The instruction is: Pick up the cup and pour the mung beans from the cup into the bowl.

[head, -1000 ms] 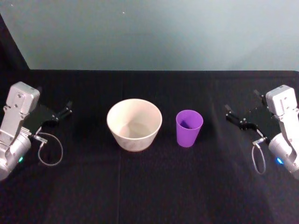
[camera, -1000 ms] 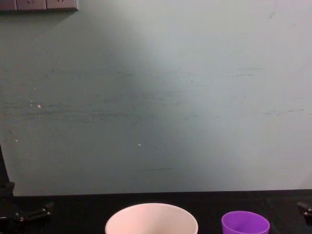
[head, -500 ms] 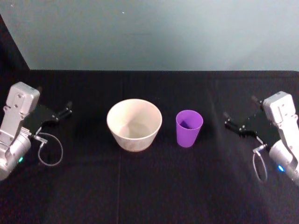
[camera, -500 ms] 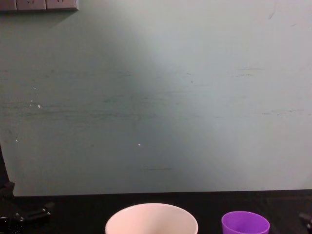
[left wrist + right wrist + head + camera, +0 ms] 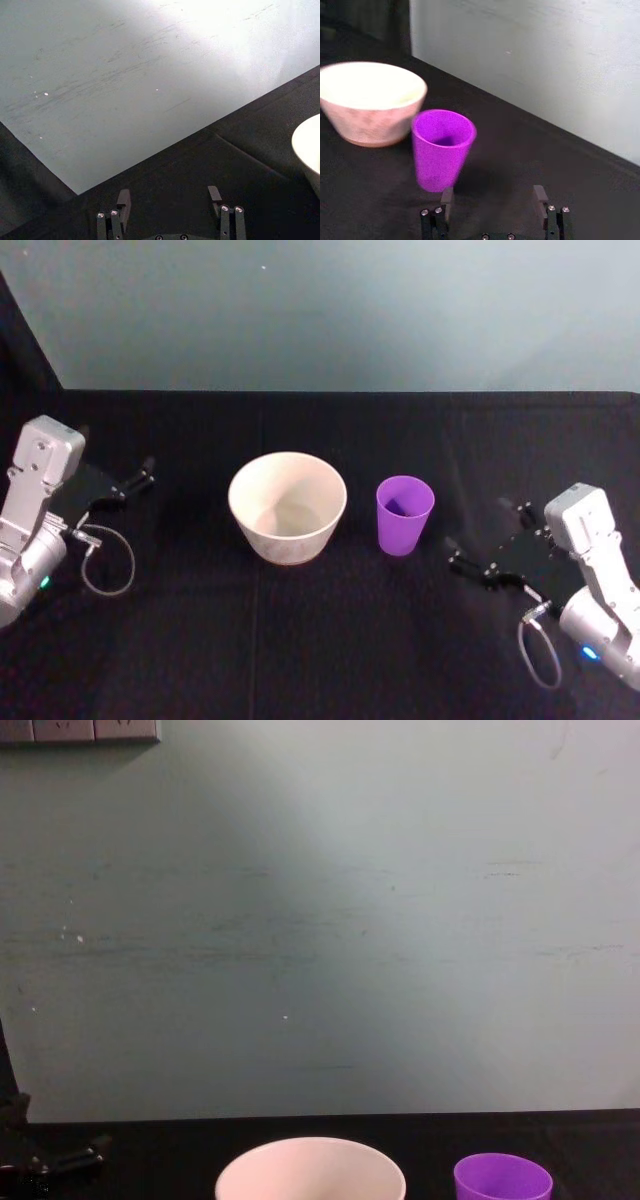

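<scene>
Head view: the cup (image 5: 405, 515), plain purple and tapered, stands upright mid-desk (image 5: 330, 640), just right of the cream bowl (image 5: 288, 506). Right gripper (image 5: 478, 535), jaws apart and empty, lies near the cup; left gripper (image 5: 146, 472) sits at the left edge. Left wrist view: its jaws are apart and empty.

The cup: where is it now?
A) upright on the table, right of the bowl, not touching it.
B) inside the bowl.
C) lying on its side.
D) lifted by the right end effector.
A: the cup stands upright beside the bowl with a gap, and the open right end effector is short of it.
</scene>
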{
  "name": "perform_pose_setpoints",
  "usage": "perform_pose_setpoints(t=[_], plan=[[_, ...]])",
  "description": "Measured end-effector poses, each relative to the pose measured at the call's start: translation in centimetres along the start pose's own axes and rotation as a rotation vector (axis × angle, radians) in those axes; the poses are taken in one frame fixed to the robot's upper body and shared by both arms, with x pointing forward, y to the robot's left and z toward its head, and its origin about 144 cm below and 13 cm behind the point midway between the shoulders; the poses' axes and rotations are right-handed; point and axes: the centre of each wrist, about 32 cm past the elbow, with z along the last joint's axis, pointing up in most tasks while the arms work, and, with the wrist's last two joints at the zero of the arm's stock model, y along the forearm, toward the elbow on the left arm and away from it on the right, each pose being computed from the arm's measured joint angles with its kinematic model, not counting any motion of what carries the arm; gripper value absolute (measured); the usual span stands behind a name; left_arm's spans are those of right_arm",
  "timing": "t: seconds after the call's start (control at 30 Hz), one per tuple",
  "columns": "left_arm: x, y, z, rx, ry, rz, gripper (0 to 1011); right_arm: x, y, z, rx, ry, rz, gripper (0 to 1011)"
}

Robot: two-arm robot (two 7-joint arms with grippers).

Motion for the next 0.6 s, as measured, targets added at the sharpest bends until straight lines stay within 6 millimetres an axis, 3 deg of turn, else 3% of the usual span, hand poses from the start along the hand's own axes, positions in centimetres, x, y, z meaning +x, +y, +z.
perform_pose_setpoints(t=[0.17, 0.6], plan=[[0.0, 0.0, 0.0, 0.000, 0.000, 0.000, 1000, -0.9, 0.6, -0.2, 0.026, 0.055, 0.049, 1000], [0.0, 0.0, 0.0, 0.000, 0.000, 0.000, 1000, -2.5, 4.6, -0.4, 0.099, 0.151, 0.091, 1000]])
